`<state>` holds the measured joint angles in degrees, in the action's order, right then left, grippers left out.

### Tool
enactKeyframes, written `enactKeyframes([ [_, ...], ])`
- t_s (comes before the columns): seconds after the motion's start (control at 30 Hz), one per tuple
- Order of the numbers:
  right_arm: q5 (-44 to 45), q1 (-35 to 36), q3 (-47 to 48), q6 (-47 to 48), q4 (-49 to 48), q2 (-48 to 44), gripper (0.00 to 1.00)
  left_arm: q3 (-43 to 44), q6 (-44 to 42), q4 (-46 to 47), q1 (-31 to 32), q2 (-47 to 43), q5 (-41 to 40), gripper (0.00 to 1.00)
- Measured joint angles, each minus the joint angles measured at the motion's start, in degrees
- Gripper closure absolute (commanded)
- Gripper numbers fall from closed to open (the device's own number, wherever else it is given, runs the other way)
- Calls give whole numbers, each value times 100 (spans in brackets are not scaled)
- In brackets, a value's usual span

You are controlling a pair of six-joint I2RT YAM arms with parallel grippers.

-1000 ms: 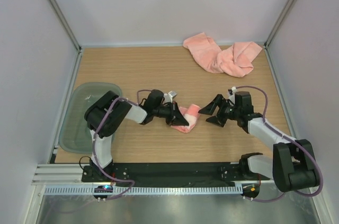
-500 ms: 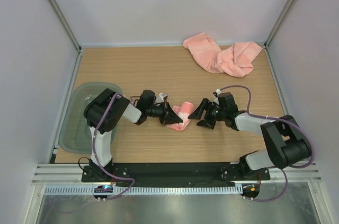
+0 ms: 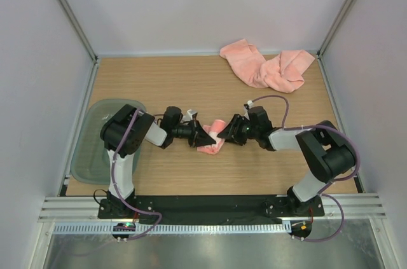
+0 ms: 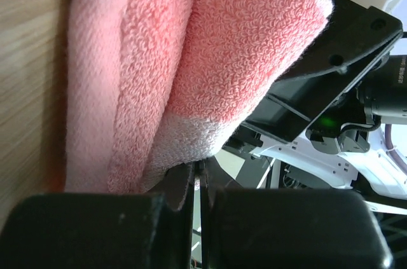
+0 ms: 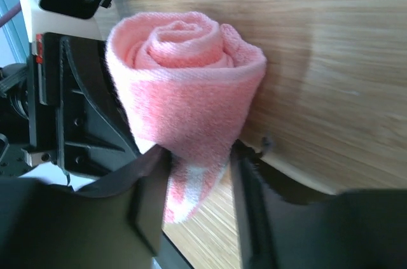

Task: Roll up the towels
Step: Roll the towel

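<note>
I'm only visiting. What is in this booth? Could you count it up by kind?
Rolled pink towel: 1
Heap of loose pink towels: 1 (how many cloths are in it cannot be told)
Grey-green plastic tray: 1
Robot arms: 2, left arm and right arm
Total: 5

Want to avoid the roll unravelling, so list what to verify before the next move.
1. Left gripper shut on the rolled towel: ok.
2. Right gripper gripping firmly: cannot tell; its jaws straddle the roll's end.
3. Spiral tight in the right wrist view: ok.
4. Roll clear of the tabletop: cannot tell.
5. Remaining towels rolled: not ok; they lie crumpled at the far edge.
</note>
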<state>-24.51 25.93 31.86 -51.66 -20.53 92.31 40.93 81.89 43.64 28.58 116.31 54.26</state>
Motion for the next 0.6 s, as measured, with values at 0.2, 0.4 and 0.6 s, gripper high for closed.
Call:
enactKeyframes([
  [0.2, 247, 317, 376, -52, -136, 358, 77, 9, -70, -52, -55, -4, -2, 79],
  [0.4, 367, 461, 612, -59, -44, 525, 83, 385, -872, -1895, -87, -599, -328, 64],
  [0.6, 632, 684, 885, 52, 302, 546, 83, 1019, -2009, -4262, 44, -1419, -1362, 50],
])
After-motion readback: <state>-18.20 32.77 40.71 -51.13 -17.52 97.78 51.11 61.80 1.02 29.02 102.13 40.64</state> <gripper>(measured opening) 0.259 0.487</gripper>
